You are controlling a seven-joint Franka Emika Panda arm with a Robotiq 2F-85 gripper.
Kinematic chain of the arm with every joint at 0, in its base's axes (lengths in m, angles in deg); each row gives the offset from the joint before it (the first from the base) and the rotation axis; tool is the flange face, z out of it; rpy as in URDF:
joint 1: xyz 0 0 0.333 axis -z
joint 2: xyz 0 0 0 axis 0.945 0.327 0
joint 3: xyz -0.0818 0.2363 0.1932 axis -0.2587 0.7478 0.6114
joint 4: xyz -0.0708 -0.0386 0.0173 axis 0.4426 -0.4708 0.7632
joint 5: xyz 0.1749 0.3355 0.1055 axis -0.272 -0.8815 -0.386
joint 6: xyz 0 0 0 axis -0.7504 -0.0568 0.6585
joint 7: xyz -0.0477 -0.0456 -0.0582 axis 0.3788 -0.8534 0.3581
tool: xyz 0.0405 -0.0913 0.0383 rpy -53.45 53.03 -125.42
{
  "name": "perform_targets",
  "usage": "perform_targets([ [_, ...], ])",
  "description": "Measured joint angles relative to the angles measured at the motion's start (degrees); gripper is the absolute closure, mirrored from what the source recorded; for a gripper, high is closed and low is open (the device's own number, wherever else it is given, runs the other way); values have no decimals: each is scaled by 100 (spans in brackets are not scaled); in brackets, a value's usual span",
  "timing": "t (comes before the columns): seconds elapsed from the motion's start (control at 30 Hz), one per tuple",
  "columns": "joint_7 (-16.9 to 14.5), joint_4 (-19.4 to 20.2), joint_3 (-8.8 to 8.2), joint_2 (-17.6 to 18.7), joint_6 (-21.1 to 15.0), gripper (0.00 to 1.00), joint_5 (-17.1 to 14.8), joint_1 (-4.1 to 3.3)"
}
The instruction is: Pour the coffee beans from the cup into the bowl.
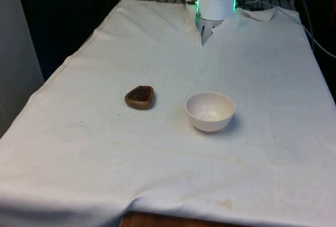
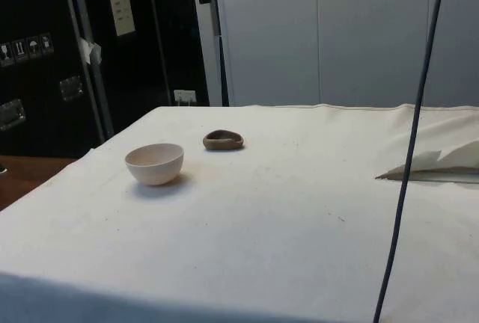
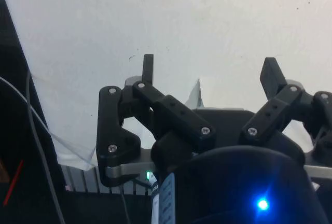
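A small brown cup holding dark coffee beans sits on the white cloth, towards the front view's left of centre. Beside it, on the front view's right, stands a white bowl with only a few dark specks inside. From the side, the bowl is nearer the camera than the cup. My gripper is open, its two black fingers spread wide with nothing between them. It hangs high over the cloth, well out from the robot's base.
The robot's white base stands at the table's far end. A fold of cloth lifts at the side view's right. A dark cable hangs down across the side view. A wooden table edge shows at the front.
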Motion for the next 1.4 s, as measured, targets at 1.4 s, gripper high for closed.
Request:
perform_targets([
  [1.4, -218, -80, -327, 773, -951, 0, 309, 63],
])
